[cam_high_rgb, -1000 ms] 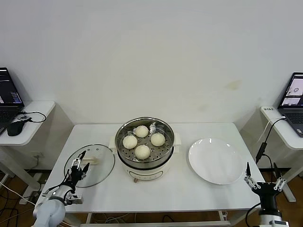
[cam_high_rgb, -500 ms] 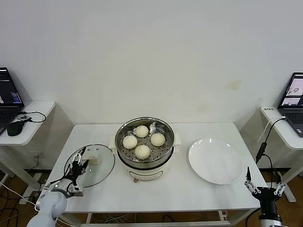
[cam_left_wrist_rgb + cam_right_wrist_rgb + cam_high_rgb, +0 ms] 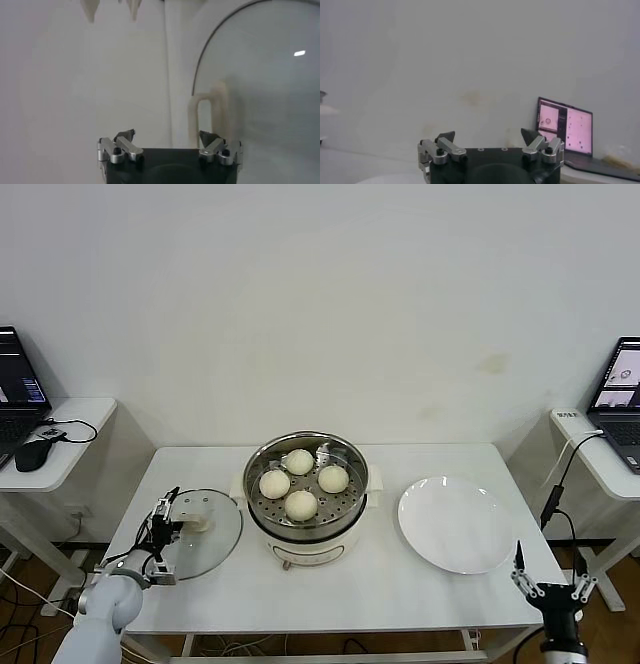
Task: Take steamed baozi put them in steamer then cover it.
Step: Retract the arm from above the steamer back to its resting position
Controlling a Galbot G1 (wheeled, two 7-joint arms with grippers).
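The steamer (image 3: 306,529) stands mid-table with four baozi (image 3: 301,504) on its perforated tray. The cover (image 3: 215,544) lies flat on the table left of the steamer, its cream handle (image 3: 197,522) facing up. My left gripper (image 3: 168,509) is open and empty, low over the cover's left part, just beside the handle. In the left wrist view the handle (image 3: 207,112) and glass (image 3: 260,90) lie ahead of the open left gripper (image 3: 166,137), toward one finger's side. My right gripper (image 3: 548,576) is open and empty, held well up off the table's front right corner; it also shows in the right wrist view (image 3: 488,136).
A flat white plate (image 3: 455,524) sits right of the steamer. Side desks with laptops stand at the far left (image 3: 15,374) and far right (image 3: 620,389). A cable (image 3: 555,484) hangs by the table's right edge.
My left gripper has moved over the cover, a little away from its handle. My right gripper has sunk lower, just off the table's front right corner.
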